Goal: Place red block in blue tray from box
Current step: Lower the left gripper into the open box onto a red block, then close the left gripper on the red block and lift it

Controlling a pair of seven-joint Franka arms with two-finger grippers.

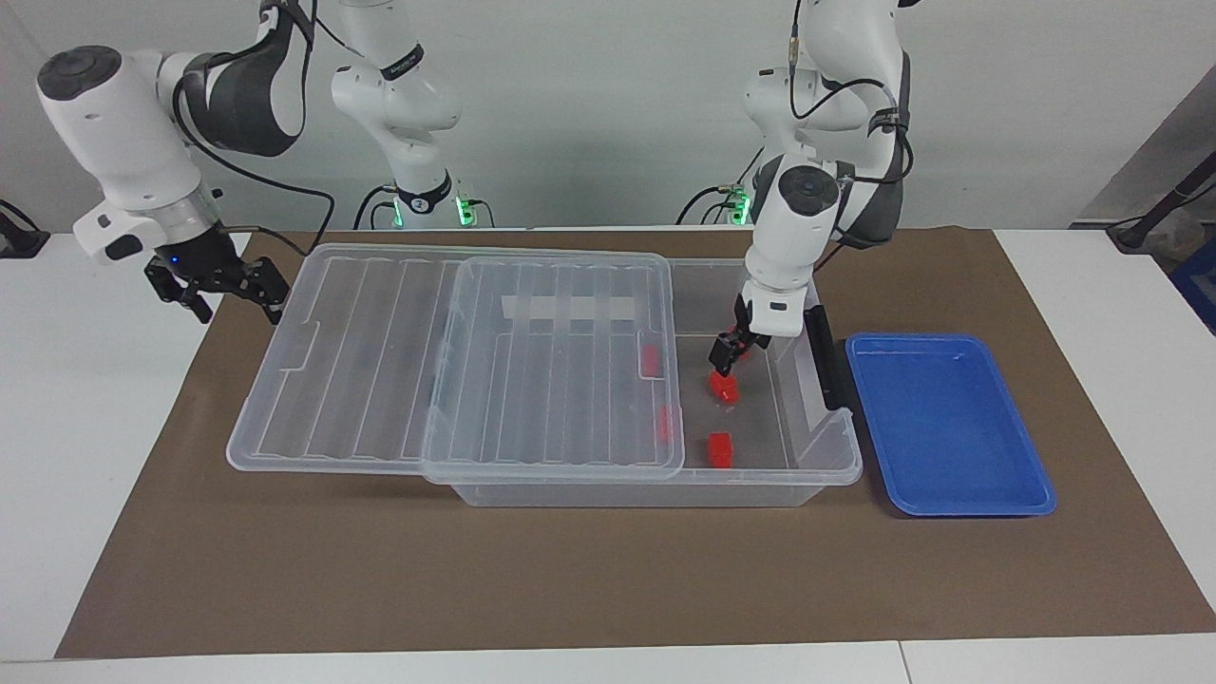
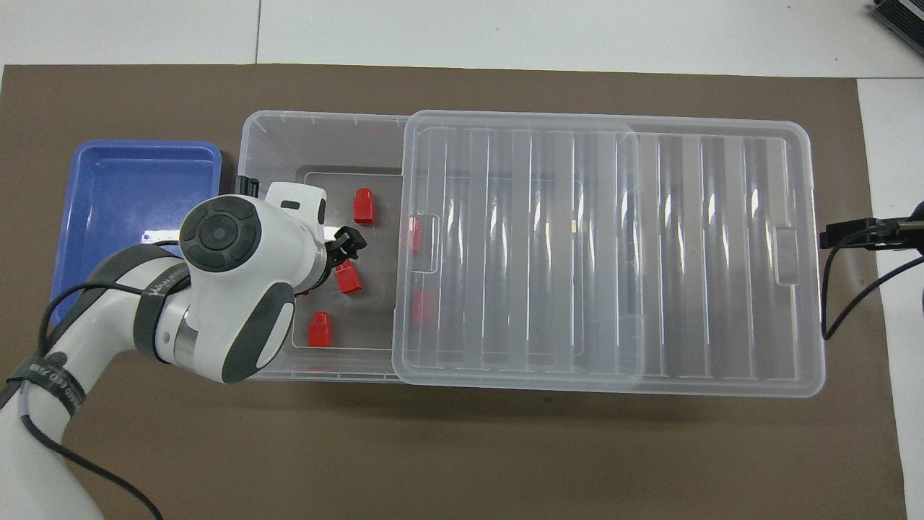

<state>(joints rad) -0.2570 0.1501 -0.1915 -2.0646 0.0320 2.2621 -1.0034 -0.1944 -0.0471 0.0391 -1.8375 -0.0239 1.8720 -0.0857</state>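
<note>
Left gripper: the left gripper [image 1: 728, 356] is down inside the uncovered end of the box, just above the middle red block; its black fingers [image 2: 349, 244] stand wide apart with nothing between them.
Right gripper: the right gripper [image 1: 220, 287] hangs in the air off the lid's end at the right arm's end of the tabletop, fingers spread wide, empty, and this arm is moving.
Red block: a small bright red plastic brick with a stubby knob [image 1: 724, 384] lies on the box floor directly under the left gripper.
Other red blocks: one [image 2: 362, 206] lies farther from the robots than the middle one, one [image 2: 319, 330] nearer to them, and two more [image 1: 650, 359] show dimly through the lid.
Box: the large clear plastic storage bin [image 1: 836, 446] sits on the brown mat [image 1: 570, 579], with a dark grey latch [image 1: 825, 356] on its end wall beside the tray.
Lid: the ribbed translucent lid [image 1: 456, 361] is slid toward the right arm's end, leaving the bin's other end uncovered.
Blue tray: the shallow bright blue plastic tray [image 1: 950, 423] lies just beside the box at the left arm's end, with nothing in it.
</note>
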